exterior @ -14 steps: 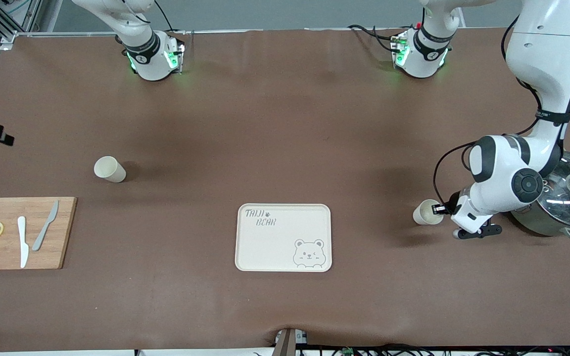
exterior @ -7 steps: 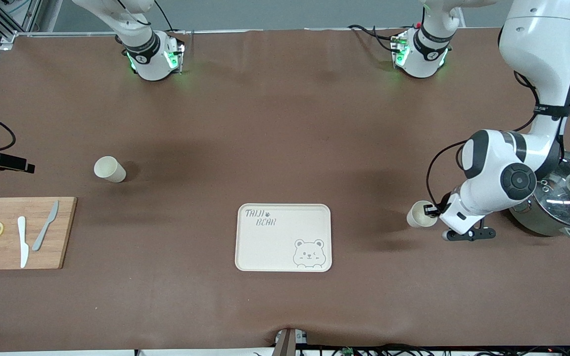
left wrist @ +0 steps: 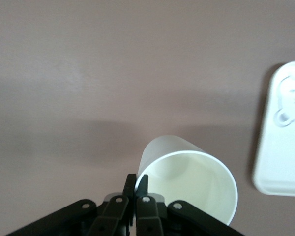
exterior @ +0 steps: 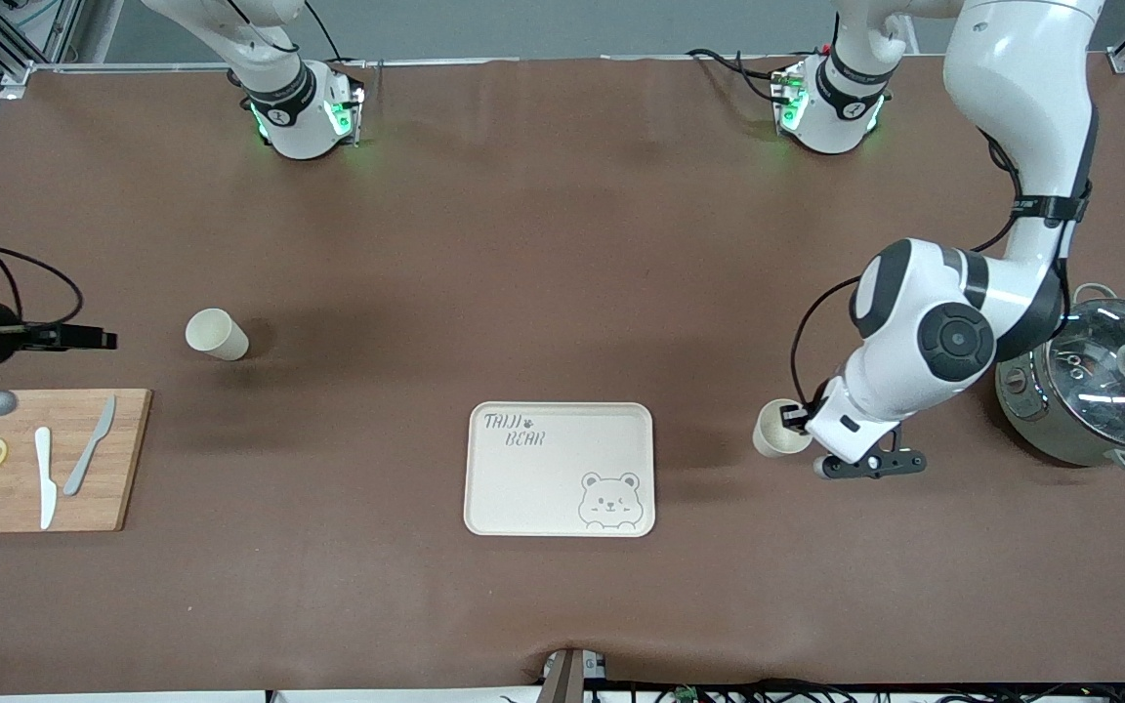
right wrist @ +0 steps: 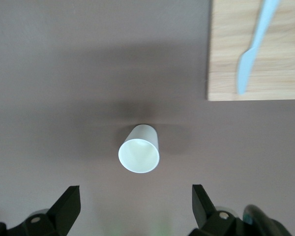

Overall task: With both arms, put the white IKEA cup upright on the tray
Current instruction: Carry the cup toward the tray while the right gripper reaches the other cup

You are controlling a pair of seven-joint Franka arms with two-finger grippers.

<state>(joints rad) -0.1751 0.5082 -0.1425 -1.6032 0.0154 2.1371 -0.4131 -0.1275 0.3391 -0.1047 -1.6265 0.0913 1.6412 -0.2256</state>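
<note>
Cup (exterior: 779,430) rim in left gripper (exterior: 797,418) fingers (left wrist: 136,184)

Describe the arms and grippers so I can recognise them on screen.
Both arms are glossy white with black joint sections and dark cables along them; green lights glow at their bases. The left gripper and right gripper are small, black, with two fingers.

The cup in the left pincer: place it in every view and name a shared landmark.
Front view: the held cup, between the tray and the pot.
Left wrist view: cup pinched at its rim.
Right wrist view: not in it; that cup is another.
Shared landmark: the tray.
</note>
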